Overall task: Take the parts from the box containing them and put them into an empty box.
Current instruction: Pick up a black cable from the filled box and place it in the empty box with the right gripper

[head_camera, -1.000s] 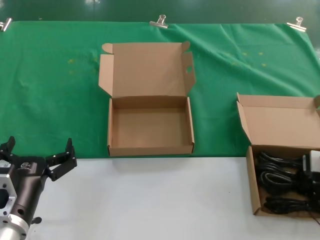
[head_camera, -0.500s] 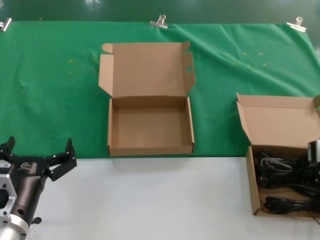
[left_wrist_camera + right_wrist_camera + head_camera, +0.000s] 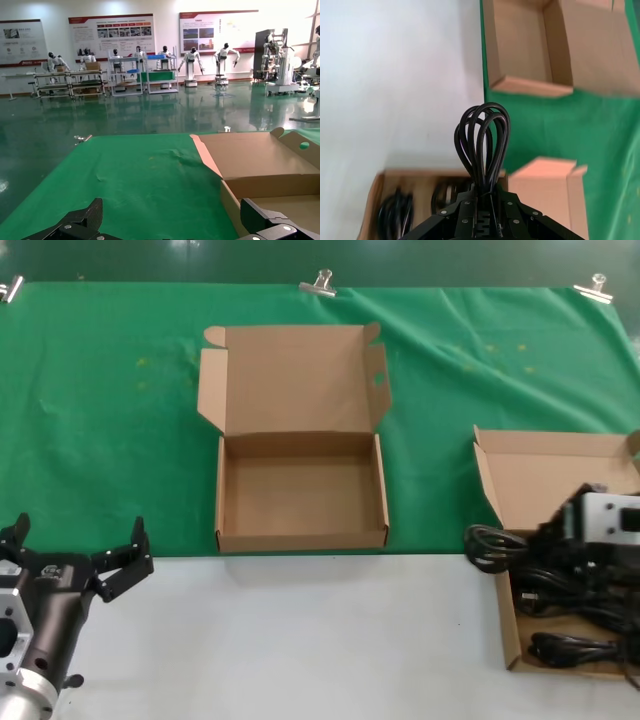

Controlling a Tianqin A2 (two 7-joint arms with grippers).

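The empty box stands open at the middle of the green cloth; it also shows in the right wrist view and the left wrist view. The box containing the parts sits at the right table edge, with black cord bundles still inside. My right gripper is shut on one looped black cord and holds it above that box's left wall, its loop sticking out leftwards. My left gripper is open and empty, parked at the lower left.
Green cloth covers the far half of the table, held by metal clips. The white tabletop lies in front. The open lid of the middle box lies back on the cloth.
My right gripper has risen out of the right box and moved left, lifting one cord bundle with it. The left arm has not moved.
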